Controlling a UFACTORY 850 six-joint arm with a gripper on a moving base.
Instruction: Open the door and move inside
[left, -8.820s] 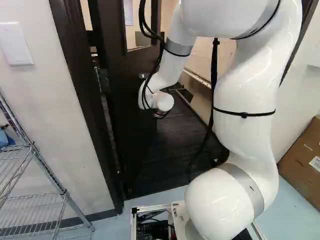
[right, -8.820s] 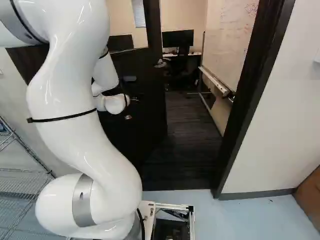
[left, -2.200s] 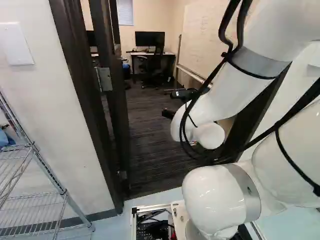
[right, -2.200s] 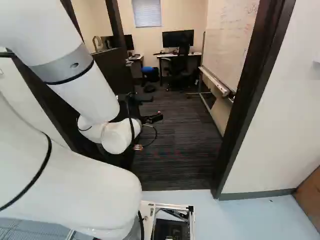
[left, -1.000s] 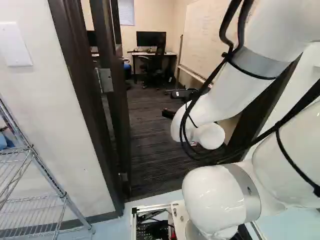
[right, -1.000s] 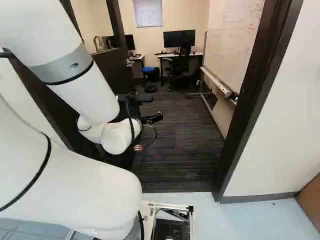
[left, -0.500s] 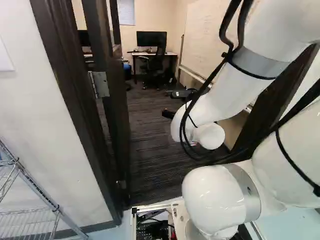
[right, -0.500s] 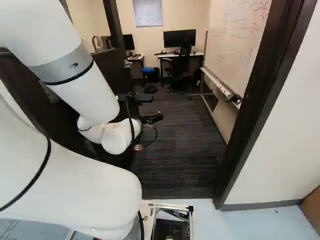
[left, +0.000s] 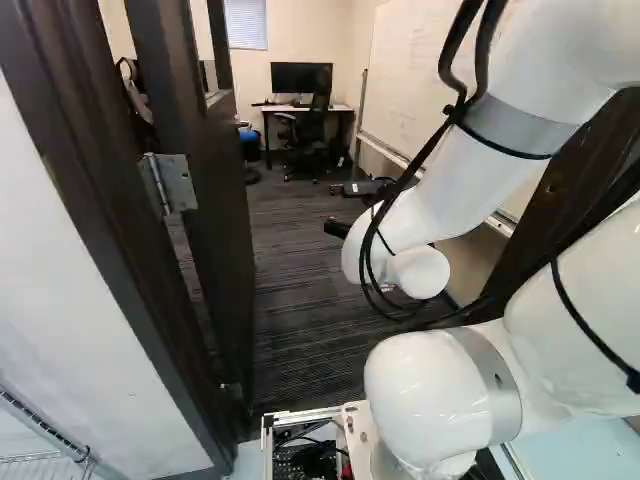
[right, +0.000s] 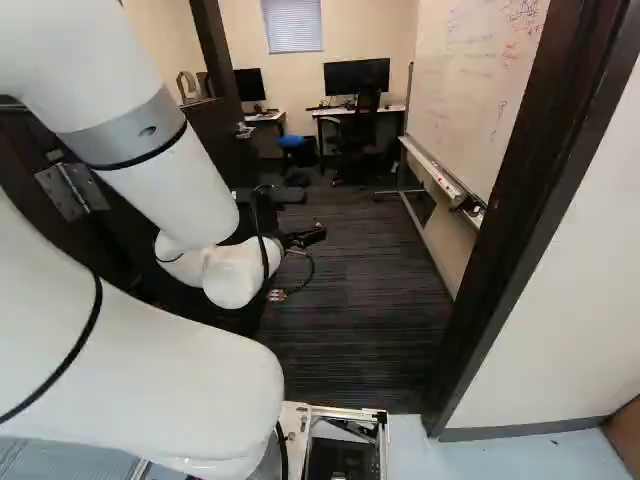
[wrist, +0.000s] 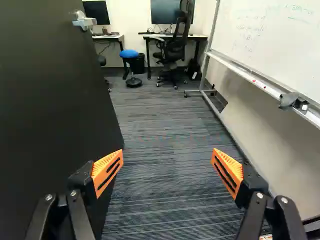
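Arm (left: 450, 205) bent, wrist (left: 418, 272) reaching ahead; pincer (right: 305, 237) empty, fingers (wrist: 107, 171) spread wide.

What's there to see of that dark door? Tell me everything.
The door is near-black, perhaps painted or stained wood, and stands open into the room. Its broad face looks plain in the wrist view, with a silvery handle near the far edge. A metal hinge joins it to the dark door frame. The gripper is beside that face, fingers spread; one finger overlaps the door in view, but whether they touch I can't tell.
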